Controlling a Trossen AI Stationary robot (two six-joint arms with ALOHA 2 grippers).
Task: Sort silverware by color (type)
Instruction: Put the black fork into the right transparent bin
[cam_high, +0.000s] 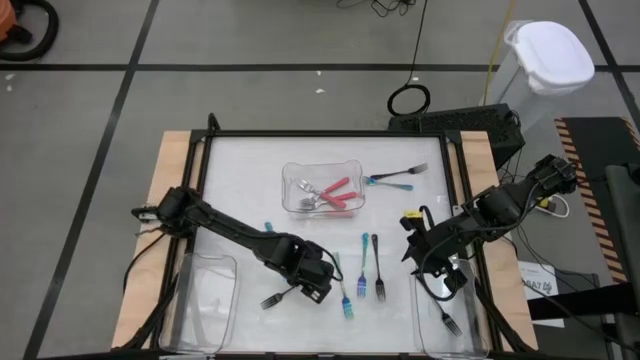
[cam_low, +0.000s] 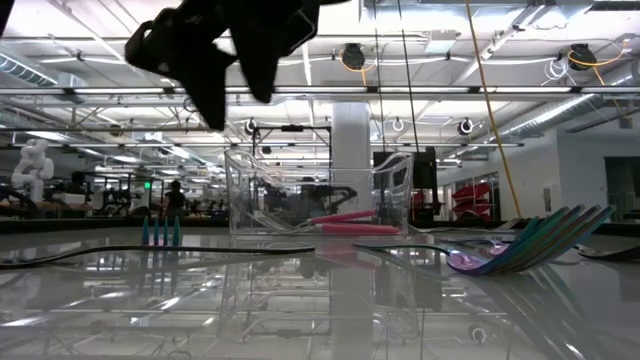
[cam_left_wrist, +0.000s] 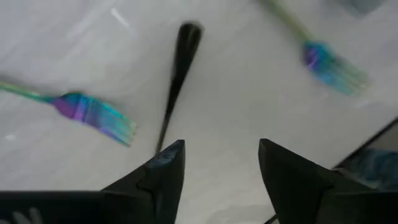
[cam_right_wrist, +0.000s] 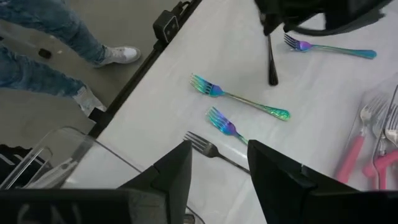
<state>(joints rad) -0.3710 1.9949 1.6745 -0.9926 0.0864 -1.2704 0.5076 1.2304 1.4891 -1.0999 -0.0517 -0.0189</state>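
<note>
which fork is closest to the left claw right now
The dark fork lying right by the left claw. It is all dark metal, while two of the forks on the claw's other side are teal; the left wrist view shows its handle reaching toward the open claw.

- Both arms are dark, black-grey, built of slim jointed links.
- Left end effector (cam_left_wrist: 221, 165): two matte black, wedge-shaped fingers tapering to points.
- Right end effector (cam_right_wrist: 219, 163): similar black, blocky fingers.
- The right arm carries a small yellow marking and loose cables at its base.
</note>
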